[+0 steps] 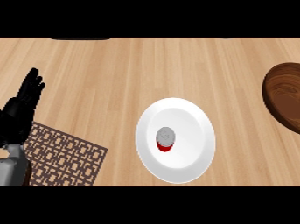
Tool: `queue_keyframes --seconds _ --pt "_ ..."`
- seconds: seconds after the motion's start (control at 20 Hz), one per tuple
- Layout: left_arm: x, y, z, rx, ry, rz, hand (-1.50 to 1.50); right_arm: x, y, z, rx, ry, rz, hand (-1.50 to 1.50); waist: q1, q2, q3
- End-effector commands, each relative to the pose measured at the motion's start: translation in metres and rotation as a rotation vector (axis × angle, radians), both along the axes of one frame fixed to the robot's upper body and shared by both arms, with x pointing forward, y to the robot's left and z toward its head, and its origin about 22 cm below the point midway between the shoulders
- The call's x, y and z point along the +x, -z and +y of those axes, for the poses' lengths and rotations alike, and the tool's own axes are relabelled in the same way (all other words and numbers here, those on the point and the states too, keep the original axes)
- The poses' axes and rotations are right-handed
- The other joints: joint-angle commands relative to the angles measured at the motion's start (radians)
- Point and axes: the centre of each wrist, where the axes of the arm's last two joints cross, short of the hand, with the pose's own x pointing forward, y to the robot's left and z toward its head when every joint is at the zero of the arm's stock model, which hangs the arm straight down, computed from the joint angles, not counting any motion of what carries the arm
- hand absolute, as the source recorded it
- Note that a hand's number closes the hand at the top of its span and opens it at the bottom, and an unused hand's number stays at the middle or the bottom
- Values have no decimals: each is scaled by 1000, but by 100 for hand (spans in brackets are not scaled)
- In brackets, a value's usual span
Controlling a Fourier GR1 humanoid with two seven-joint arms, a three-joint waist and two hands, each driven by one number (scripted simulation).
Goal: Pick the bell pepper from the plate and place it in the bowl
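A white plate (178,118) lies on the wooden counter, right of centre. On it sits a small object, grey on top and red underneath, which appears to be a can (165,139). The dark wooden bowl (293,98) is at the right edge, partly cut off by the view. My left hand (19,109) shows at the left edge, open with fingers straight and pointing up, far from the plate. A bit of my right hand shows at the right edge, over the bowl.
A brown lattice-patterned mat (65,157) lies at the lower left, next to my left forearm (4,170). A dark object (81,38) shows at the counter's top edge.
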Motion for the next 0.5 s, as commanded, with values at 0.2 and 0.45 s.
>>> queue_keyframes --seconds 0.2,0.45 --pt "-5 -5 -10 0 -2 -6 0 -21 29 -24 142 -94 -113 -150 1 -3 1" --pt "-6 5 7 0 -33 3 0 -32 11 -34 111 -50 -532 -150 -27 -11 2"
